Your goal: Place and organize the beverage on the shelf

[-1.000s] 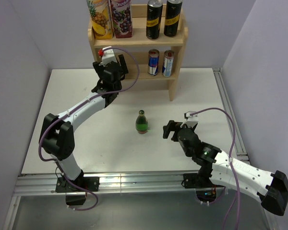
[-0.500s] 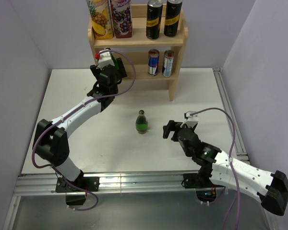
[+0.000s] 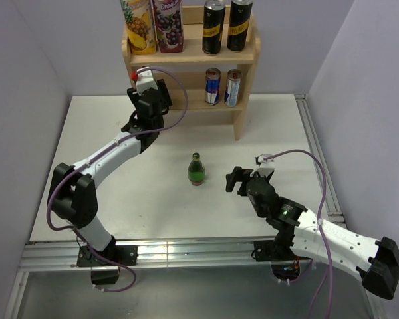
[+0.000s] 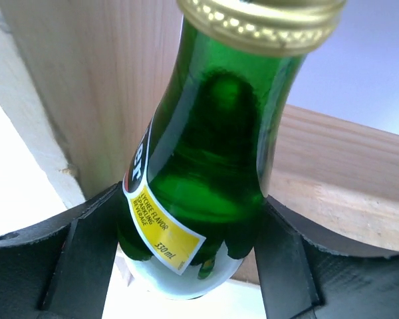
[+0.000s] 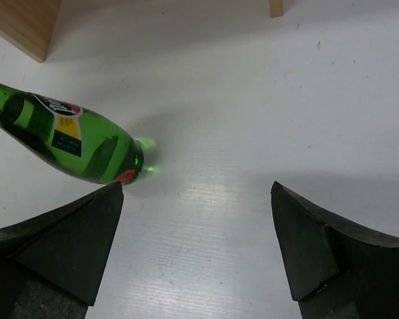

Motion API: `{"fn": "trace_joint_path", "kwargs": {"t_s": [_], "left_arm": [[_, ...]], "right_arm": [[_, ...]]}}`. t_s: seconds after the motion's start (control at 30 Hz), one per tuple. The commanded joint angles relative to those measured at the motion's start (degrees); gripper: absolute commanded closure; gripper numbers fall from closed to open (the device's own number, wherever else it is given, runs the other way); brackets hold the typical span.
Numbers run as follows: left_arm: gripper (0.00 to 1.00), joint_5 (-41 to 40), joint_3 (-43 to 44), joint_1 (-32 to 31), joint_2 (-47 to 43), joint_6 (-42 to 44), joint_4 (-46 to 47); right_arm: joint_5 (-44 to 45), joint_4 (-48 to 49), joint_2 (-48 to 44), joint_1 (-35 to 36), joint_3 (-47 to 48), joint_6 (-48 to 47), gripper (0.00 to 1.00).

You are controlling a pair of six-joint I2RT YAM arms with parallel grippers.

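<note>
L claw point(image 4: 189, 256) has pushed fwd to the shelf point(image 4: 93, 80) since 1 s ago; R claw point(image 5: 196, 193) hasn't moved. L claw is pinching the bottle point(image 4: 209, 159) low on its body, shelf wood just behind it. R claw is spread, 2nd bottle point(image 5: 66, 143) ahead-left of it, upright on table point(image 5: 286, 100), not touching. Glass: stiff, slick, breakable, prob heavy if full. Grip the wide body, not the neck; set down soft.

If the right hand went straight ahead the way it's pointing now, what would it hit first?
Probably the standing green bottle. From the right hand it sits left of centre, so one finger might clip it.
</note>
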Motion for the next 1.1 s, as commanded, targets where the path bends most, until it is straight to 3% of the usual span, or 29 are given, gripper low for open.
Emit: {"fn": "trace_joint_path", "kwargs": {"t_s": [0.0, 0.2, 0.43, 0.53, 0.57, 0.67, 1.07], "left_arm": [[0.35, -2.58, 2.26, 1.15, 2.33, 0.45, 0.01], [0.53, -3.28, 4.72, 1.24, 5.58, 0.89, 0.62], [0.5, -3.81, 9.02, 1.32, 9.71, 1.41, 0.71], [0.39, -3.81, 10.08, 1.41, 10.51, 1.5, 0.45], [0.25, -3.81, 9.91, 1.41, 10.42, 1.5, 0.45], [0.05, -3.28, 8.15, 1.5, 9.37, 1.94, 1.76], [0.01, -1.97, 2.44, 1.41, 3.22, 0.1, 1.59]], "right_arm": [[1.49, 1.93, -0.86, 0.48, -0.84, 0.65, 0.01], [1.67, 1.93, -0.94, 0.39, -0.93, 0.65, 0.01], [1.76, 2.02, -0.68, 0.48, -0.84, 0.65, 0.01], [1.76, 2.11, -0.77, 0.39, -0.93, 0.65, 0.01], [1.76, 2.19, -0.77, 0.39, -0.93, 0.65, 0.01], [1.76, 2.19, -0.51, 0.39, -0.93, 0.65, 0.01], [1.85, 2.28, -0.59, 0.39, -1.02, 0.65, 0.01]]}}
